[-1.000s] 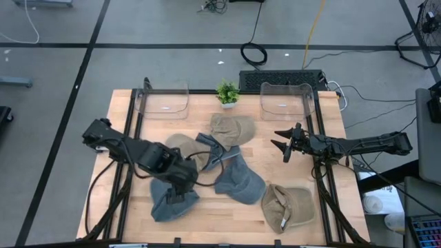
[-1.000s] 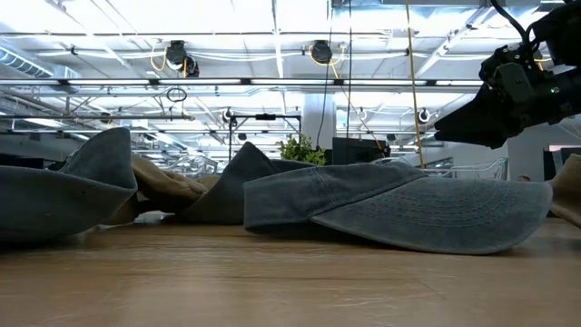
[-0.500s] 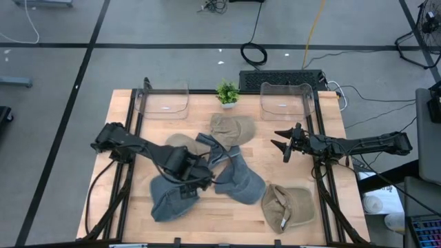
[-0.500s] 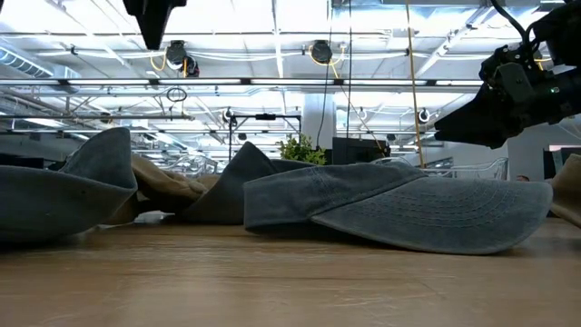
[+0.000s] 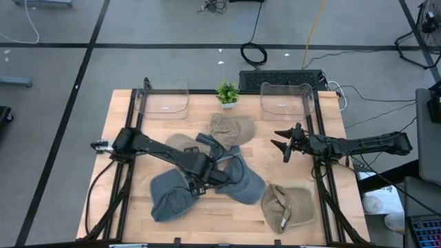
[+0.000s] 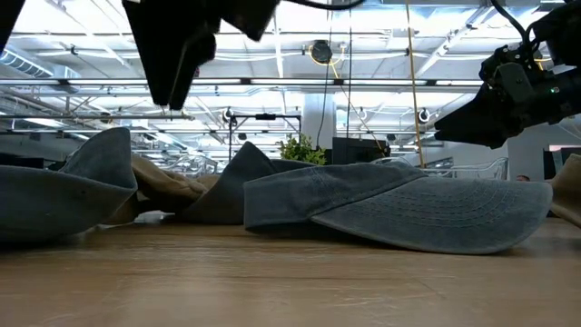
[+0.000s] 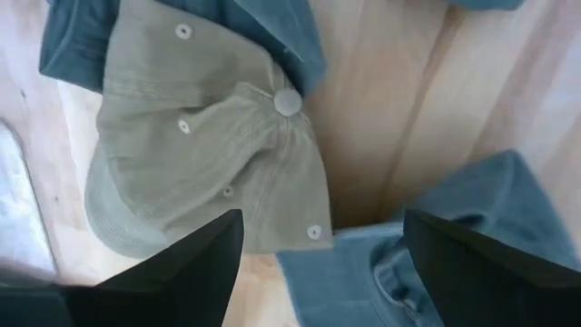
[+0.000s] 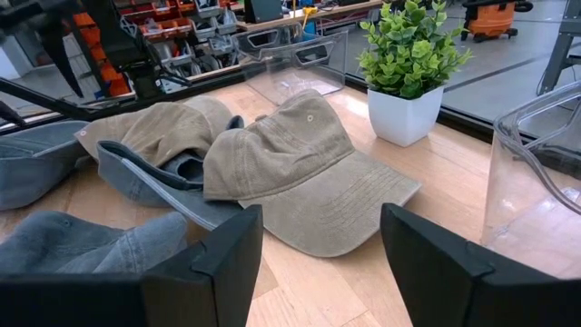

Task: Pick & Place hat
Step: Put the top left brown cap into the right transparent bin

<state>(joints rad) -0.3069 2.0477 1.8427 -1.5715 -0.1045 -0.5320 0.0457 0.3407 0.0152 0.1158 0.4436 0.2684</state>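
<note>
Several hats lie on the wooden table: a tan hat (image 5: pixel 233 127) near the plant, another tan hat (image 5: pixel 178 143), a blue hat (image 5: pixel 212 148) between them, a blue hat (image 5: pixel 242 182) in the middle, a blue hat (image 5: pixel 169 198) at the near left and a tan hat (image 5: pixel 286 205) at the near right. My left gripper (image 5: pixel 207 178) hangs open above the middle of the pile, pointing down; its wrist view (image 7: pixel 318 272) shows a tan hat (image 7: pixel 209 154) and a blue hat (image 7: pixel 472 209) below its spread fingers. My right gripper (image 5: pixel 285 146) waits open at the table's right side.
Two clear bins (image 5: pixel 162 100) (image 5: pixel 286 100) stand at the far edge with a small potted plant (image 5: pixel 227 92) between them. Black rails (image 5: pixel 132 131) run along the table's left and right sides. Bare wood (image 5: pixel 227 213) shows near the front edge.
My left gripper has gone from above the near-left blue hat toward the table's right and down, tipping more steeply downward; in the low view it has come into the picture from above. The hats lie as before.
</note>
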